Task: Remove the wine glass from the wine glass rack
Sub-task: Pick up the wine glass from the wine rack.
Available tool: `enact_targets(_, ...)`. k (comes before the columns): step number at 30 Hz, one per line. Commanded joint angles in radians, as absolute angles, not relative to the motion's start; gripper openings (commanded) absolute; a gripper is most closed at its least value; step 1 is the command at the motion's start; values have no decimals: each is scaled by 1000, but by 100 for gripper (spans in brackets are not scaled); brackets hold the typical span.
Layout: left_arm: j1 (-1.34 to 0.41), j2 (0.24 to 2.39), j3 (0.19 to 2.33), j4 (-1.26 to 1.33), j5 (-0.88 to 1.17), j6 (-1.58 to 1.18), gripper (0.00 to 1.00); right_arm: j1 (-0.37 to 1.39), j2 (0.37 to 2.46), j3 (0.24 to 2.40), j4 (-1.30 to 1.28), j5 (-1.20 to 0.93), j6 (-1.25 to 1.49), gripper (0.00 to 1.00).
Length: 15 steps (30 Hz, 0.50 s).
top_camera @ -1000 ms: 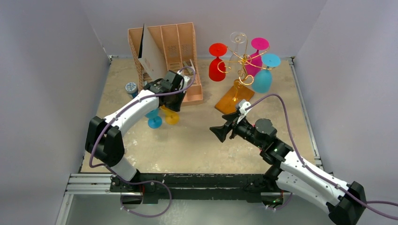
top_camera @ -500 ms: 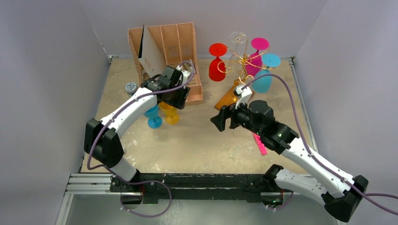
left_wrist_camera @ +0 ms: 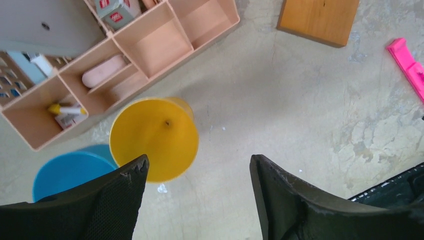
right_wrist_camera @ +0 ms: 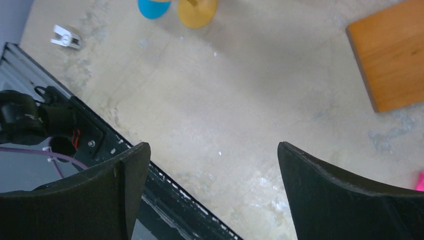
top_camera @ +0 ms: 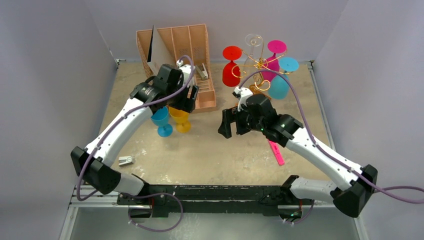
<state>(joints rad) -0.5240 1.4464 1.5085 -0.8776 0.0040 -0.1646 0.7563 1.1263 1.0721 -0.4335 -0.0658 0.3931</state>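
Lavender walls are enclosing a mottled beige worktop [top_camera: 210, 150]. At its back right the wine glass rack [top_camera: 256, 64] is standing on its wooden base [right_wrist_camera: 392, 60], with a red wine glass [top_camera: 231, 67], a clear wine glass [top_camera: 253, 42], a magenta wine glass [top_camera: 272, 60] and a cyan wine glass [top_camera: 281, 82] hanging bowl-down from the gold wire arms. The left end effector [left_wrist_camera: 198, 162] is hovering open and empty directly above a yellow wine glass [left_wrist_camera: 154, 138], which is standing on the worktop just beside a blue wine glass [left_wrist_camera: 70, 170], in front of the pink-tan file organiser [top_camera: 192, 55]. The right end effector [right_wrist_camera: 214, 147] is hanging wide open, gripping nothing, over the worktop near the base.
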Motion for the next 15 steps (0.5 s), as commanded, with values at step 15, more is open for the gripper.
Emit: enact_targets(15,-515,1169,1468,-1010,81,-396,77,377,1042,1306,-954,-205,505,99)
